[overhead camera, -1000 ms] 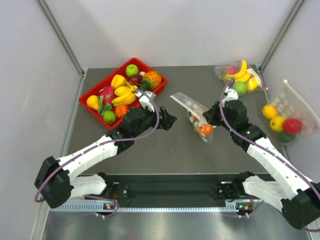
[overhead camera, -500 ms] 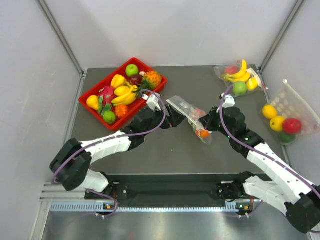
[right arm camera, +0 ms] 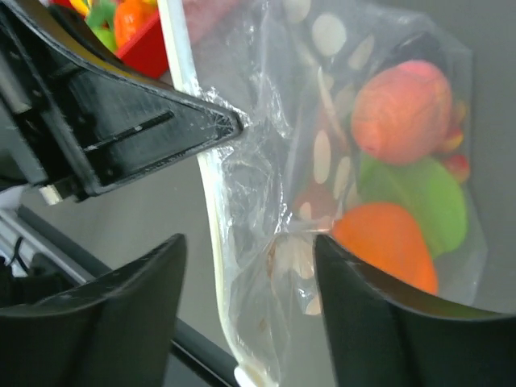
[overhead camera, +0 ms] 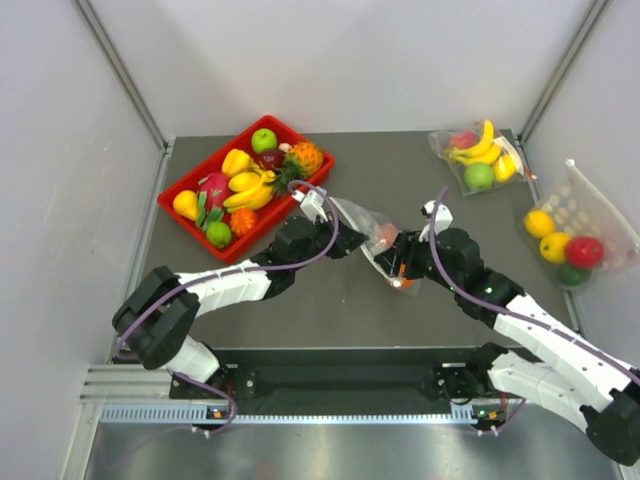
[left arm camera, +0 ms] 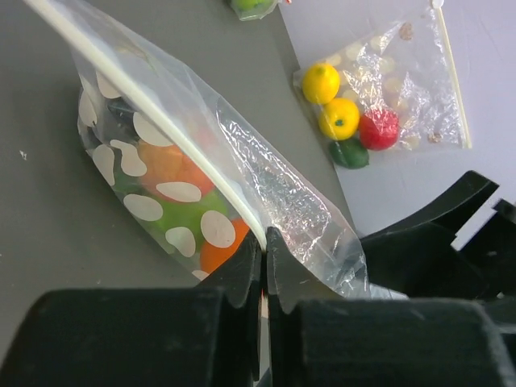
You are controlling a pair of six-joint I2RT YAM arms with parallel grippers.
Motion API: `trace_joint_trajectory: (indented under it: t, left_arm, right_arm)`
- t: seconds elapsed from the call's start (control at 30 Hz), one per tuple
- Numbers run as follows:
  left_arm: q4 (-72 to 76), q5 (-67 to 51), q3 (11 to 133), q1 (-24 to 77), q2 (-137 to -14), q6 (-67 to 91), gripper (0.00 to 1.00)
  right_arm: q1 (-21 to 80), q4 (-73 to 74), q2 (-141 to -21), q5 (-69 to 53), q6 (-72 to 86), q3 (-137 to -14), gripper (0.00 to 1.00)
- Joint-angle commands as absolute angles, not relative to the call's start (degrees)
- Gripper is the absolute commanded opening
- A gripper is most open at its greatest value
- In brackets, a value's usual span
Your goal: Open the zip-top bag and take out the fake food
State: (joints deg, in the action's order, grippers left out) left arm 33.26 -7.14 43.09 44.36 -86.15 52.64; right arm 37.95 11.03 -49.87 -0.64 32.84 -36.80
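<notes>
dark grey table (overhead camera: 300, 300), pale walls (overhead camera: 350, 60) on three sides. zip-top bag (overhead camera: 378, 238) mid-table between the two arms, one end pinched up. left gripper (left arm camera: 264, 246) clamped tight on the clear film right beside the white zip strip (left arm camera: 153, 122), jaws meeting with only plastic between them. likely reason: anchor one lip of the mouth so the other lip can be pulled away. right gripper (right arm camera: 248, 254) spread apart, straddling the strip from the opposite side, nothing pinched as far as i can see (film runs close to one finger, contact unclear). reads as lining up for the counter-grip. fake food (right arm camera: 399, 113) all inside the bag: peach, green and orange piled at the end away from the zip. bag not yet open, by my judgement. red tray (overhead camera: 200, 166) of fruit far left; banana bag (overhead camera: 478, 155) and bigger dotted bag (overhead camera: 575, 235) off right, both well apart. no brand, label or legible writing anywhere; only pale dots printed on the film.
</notes>
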Motion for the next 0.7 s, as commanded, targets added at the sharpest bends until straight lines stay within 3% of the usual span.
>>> trace_joint_trajectory:
  t: [0.0,0.13,0.33,0.67]
  left_arm:
    - [37.36,-6.68,43.86,44.21,-85.26,53.96,0.01]
    - [35.51,-6.68,44.38,42.02,-83.76,59.3,0.0]
    - [27.53,-9.23,49.04,39.55,-81.83,62.58,0.0]
    - [24.87,-8.09,47.3,37.88,-75.33,72.85,0.0]
  right_arm:
    - [38.76,13.61,-43.17,4.56,29.36,-38.93,0.69]
    - [38.76,17.92,-33.61,6.68,21.82,-39.9,0.76]
    - [38.93,21.44,-24.19,4.31,14.16,-37.97,0.78]
    - [42.53,16.71,-26.36,4.64,13.54,-32.79,0.78]
